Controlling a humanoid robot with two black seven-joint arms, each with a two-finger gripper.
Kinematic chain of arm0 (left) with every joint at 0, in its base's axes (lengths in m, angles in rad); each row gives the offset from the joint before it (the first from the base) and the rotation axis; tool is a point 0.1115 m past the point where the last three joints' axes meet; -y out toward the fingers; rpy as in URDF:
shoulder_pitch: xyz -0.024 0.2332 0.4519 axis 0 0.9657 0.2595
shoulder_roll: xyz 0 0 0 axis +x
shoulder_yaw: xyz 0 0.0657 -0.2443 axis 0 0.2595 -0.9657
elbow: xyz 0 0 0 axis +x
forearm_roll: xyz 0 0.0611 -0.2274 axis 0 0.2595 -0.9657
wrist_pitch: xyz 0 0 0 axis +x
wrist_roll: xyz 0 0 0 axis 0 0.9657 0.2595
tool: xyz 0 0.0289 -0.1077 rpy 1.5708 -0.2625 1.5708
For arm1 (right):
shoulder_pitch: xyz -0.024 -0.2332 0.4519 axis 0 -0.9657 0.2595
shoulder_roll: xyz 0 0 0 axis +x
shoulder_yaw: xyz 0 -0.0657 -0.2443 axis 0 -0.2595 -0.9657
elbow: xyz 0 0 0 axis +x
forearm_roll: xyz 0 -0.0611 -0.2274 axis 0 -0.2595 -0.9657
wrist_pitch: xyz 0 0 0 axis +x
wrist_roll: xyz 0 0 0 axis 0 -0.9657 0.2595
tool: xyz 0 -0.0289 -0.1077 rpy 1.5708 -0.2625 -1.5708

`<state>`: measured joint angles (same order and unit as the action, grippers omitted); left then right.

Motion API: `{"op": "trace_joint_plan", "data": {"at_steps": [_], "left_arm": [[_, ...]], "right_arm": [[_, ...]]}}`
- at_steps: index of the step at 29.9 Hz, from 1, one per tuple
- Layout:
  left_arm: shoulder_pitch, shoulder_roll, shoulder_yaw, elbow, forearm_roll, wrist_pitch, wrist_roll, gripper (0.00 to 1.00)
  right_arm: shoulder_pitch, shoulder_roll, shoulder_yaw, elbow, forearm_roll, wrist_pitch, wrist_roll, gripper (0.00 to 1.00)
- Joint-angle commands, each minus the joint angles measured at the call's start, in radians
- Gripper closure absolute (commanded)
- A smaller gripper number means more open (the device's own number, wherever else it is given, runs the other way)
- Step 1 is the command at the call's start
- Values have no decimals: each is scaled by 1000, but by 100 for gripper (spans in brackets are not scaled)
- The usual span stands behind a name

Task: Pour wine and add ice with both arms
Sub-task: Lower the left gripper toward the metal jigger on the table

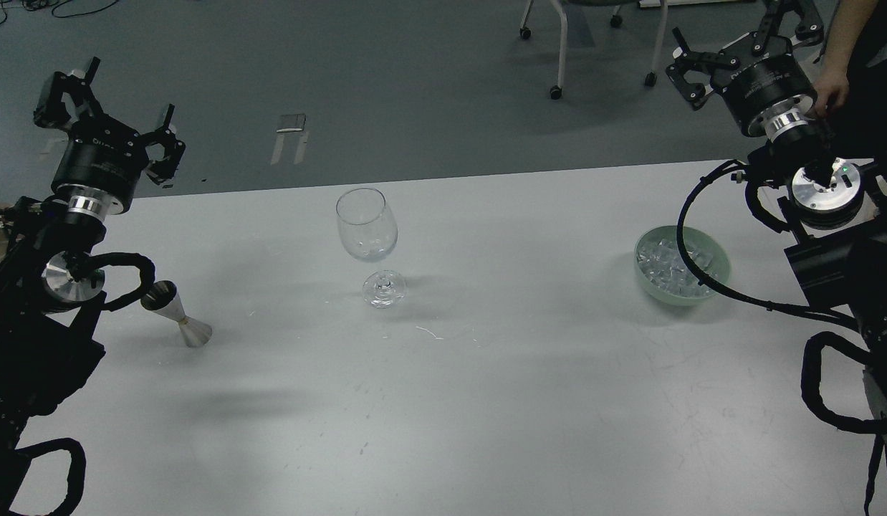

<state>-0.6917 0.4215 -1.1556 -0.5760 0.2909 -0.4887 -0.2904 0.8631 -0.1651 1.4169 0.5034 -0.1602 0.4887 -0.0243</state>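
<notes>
An empty clear wine glass (367, 233) stands upright at the table's middle. A pale green bowl (716, 283) at the right holds several clear ice cubes (664, 264); a black cable of my right arm loops across it. At the left a small metal jigger (177, 315) stands on the table. Wine itself is out of view. My left gripper (117, 107) is raised at the upper left, open and empty, well away from the jigger. My right gripper (741, 43) is raised at the upper right, open and empty, above and behind the bowl.
A person's hand (830, 93) hangs behind my right arm near the wrist. The white table's (486, 401) far edge runs just behind the glass. Beyond it, on the grey floor, stand chair legs with castors (556, 92).
</notes>
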Motion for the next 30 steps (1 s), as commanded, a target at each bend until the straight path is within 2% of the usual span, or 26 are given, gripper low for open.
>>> {"op": "trace_joint_plan", "data": {"at_steps": [1,19,30], "left_arm": [[-3,0,5,-1,2,0,1,2],[-15,6,4,16,1,0,-7,2],[-22,26,-23,33,-77,0,5,2]], "right_arm": [[4,-1,0,1,-1,0,0,0],[11,-22,-15,4,-5,0,-6,0],[25,-60,-12,4,-2,0,-5,0]]}}
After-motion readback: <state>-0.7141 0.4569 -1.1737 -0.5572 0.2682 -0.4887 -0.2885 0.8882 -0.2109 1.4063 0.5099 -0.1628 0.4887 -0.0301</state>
